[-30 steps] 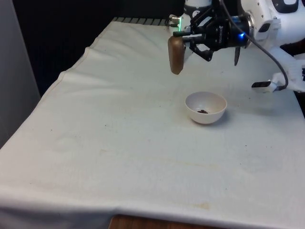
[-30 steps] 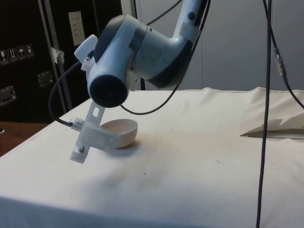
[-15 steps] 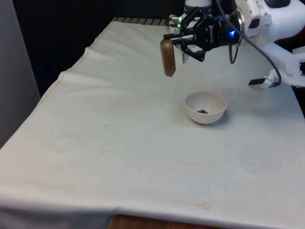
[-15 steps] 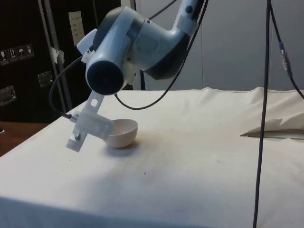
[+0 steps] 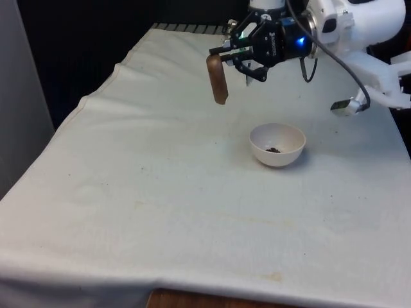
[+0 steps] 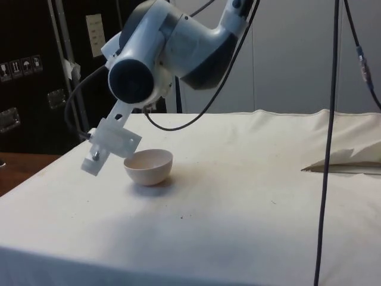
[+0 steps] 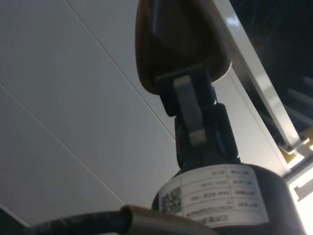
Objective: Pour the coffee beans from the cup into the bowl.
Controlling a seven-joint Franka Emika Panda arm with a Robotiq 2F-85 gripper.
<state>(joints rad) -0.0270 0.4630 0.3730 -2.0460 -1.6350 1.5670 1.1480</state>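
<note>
On the white-clothed table [image 5: 160, 192], I'll start with the broad surface itself: it runs wide and bare around a single white bowl [image 5: 277, 144], which sits toward the front view's right and well apart from every edge. I read that bowl as light and hard, probably ceramic or plastic, and free to skid on the cloth if I bump it; its open mouth is a generous target. A small dark cluster of coffee beans [image 5: 273, 150] lies at its bottom, so by my judgement the pour is done or nearly so.

Above and to the front view's left of the bowl, clear of the table, hangs the gripper [image 5: 232, 54], turned sideways, its jaws clamped on the brown cup [image 5: 217, 79]. The cup hangs long and narrow below the fingers, not over the bowl but beside it in the air. In the wrist view one finger [image 7: 188, 105] presses against the cup's rim, gripping the wall from the edge. I take the cup for a stiff, smooth, light thing; a rim pinch like this can swivel, so I'd move gently. I cannot tell whether any beans are left inside
</note>
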